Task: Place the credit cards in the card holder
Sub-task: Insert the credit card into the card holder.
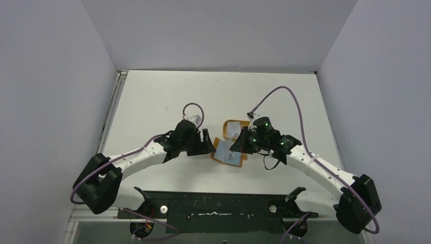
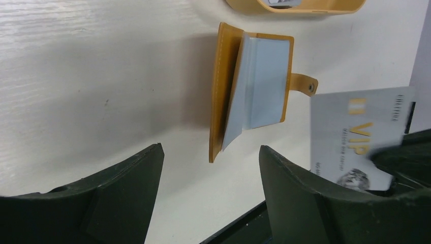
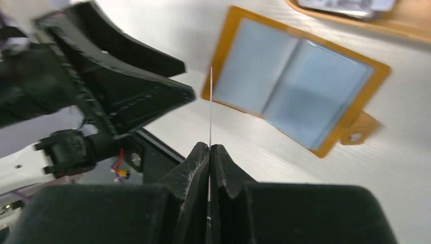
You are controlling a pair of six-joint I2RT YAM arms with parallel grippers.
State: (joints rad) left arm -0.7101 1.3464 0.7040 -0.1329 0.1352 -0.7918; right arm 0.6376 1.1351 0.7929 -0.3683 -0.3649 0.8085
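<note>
Pinching a silvery card (image 2: 350, 127) — right pincer (image 3: 209, 148).

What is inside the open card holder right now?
The card holder shows pale blue inner sleeves. No card is seen within them. The silvery VIP card is outside, pinched in the right gripper.

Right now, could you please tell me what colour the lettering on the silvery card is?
Gold, on the flat silvery-white plastic card; best in the left wrist view.
</note>
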